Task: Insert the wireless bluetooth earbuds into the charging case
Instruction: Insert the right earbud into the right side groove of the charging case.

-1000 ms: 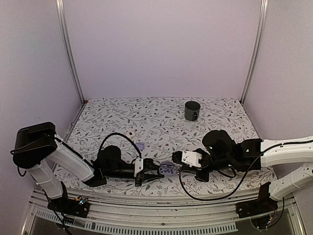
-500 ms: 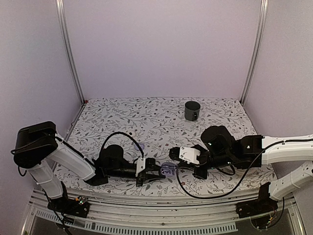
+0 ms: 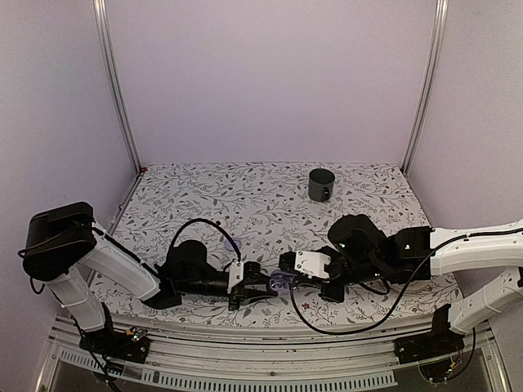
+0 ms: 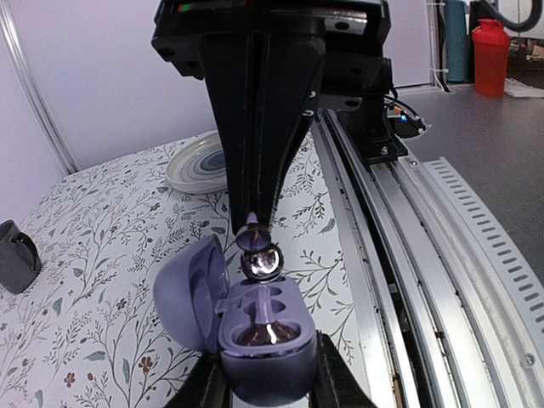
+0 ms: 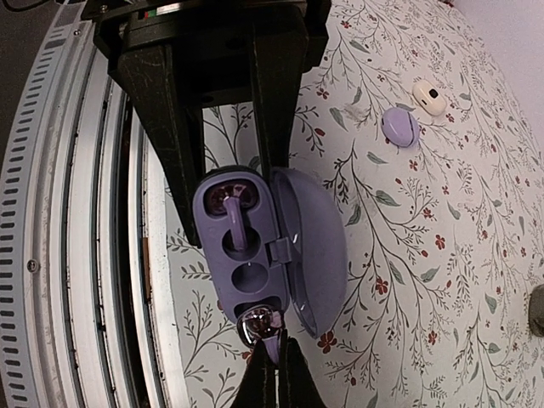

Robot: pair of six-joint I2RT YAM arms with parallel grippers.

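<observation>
The charging case [image 4: 263, 357] is a small blue-grey clamshell, open, with its lid [image 4: 187, 293] swung to the back. My left gripper [image 4: 263, 387] is shut on its base near the table's front edge; it also shows in the top view [image 3: 280, 282]. One earbud [image 4: 268, 330] sits in a socket. My right gripper [image 5: 270, 361] is shut on the stem of a second glossy earbud [image 5: 262, 321]. It holds the earbud at the rim of the case [image 5: 242, 246], by the empty socket. The held earbud also shows in the left wrist view [image 4: 259, 262].
A dark mug [image 3: 320, 184] stands at the back right. A flat lilac disc [image 5: 399, 127] and a white round piece with a dark centre [image 5: 429, 95] lie behind the left gripper. A pale round dish [image 4: 200, 166] lies under the right arm. The metal rail [image 4: 399, 255] runs along the front edge.
My right gripper has barely moved with the earbud, still at the open case. The left gripper and the case have barely moved.
</observation>
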